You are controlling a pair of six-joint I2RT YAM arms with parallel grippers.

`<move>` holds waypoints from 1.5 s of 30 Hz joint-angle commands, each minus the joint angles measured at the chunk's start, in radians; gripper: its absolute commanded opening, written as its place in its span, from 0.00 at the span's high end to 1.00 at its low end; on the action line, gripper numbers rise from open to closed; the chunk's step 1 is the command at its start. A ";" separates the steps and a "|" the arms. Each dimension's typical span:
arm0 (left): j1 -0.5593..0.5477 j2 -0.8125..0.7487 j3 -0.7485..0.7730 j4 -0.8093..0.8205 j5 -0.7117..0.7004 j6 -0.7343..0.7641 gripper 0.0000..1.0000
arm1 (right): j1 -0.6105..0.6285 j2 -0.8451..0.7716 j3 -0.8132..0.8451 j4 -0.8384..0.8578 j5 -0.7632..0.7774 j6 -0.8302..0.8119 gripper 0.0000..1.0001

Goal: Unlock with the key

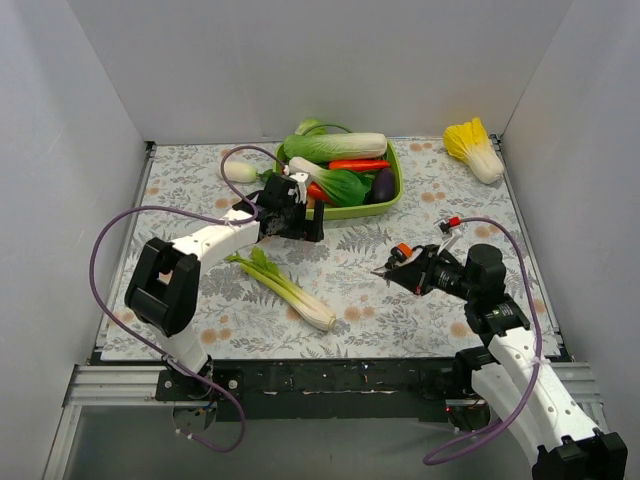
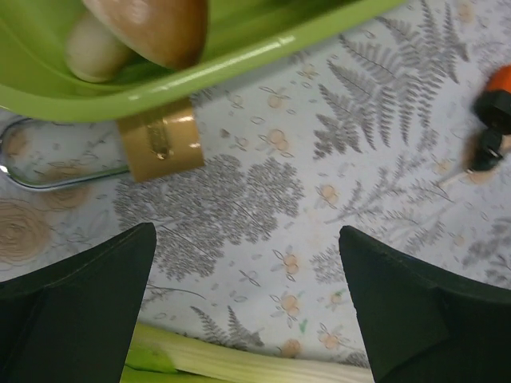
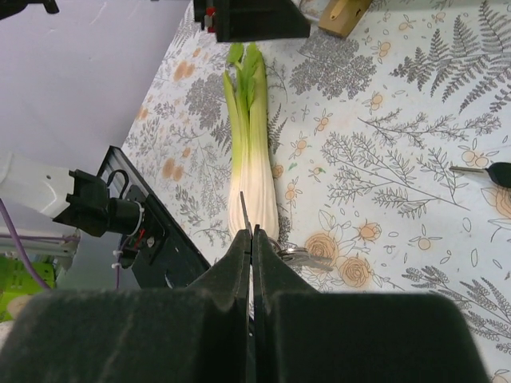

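My right gripper (image 1: 388, 270) is shut on the key (image 3: 243, 214). The thin blade sticks out past the fingertips, and a ring with more keys (image 3: 302, 257) hangs beside them, above the table. In the right wrist view the gripper (image 3: 251, 233) points toward the leek. The brass padlock (image 2: 161, 144) lies on the table against the green tray's rim, with its silver shackle (image 2: 48, 177) pointing left. It also shows in the right wrist view (image 3: 343, 14). My left gripper (image 2: 247, 239) is open and empty, hovering just short of the brass padlock. In the top view, the left gripper (image 1: 298, 225) hides that padlock.
The green tray (image 1: 392, 200) holds toy vegetables. A leek (image 1: 285, 288) lies in front of the left gripper. A small red thing (image 2: 499, 84) with a dark piece and a thin metal blade lies mid-table. A yellow cabbage (image 1: 475, 148) is at the back right and a white turnip (image 1: 240, 170) at the back left.
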 commanded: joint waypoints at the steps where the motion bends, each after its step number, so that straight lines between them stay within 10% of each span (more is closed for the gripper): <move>1: 0.018 0.049 0.072 -0.029 -0.225 0.059 0.02 | -0.007 -0.037 -0.023 0.048 -0.016 0.025 0.99; 31: 0.034 0.279 0.141 0.028 -0.209 0.191 0.21 | -0.010 -0.063 -0.106 0.088 -0.035 0.071 0.99; 41: 0.034 0.305 0.140 0.024 -0.229 0.196 0.53 | -0.010 -0.074 -0.114 0.073 -0.025 0.067 0.99; 45: 0.032 0.297 0.128 0.017 -0.211 0.180 0.82 | -0.010 -0.081 -0.108 0.047 -0.001 0.048 0.99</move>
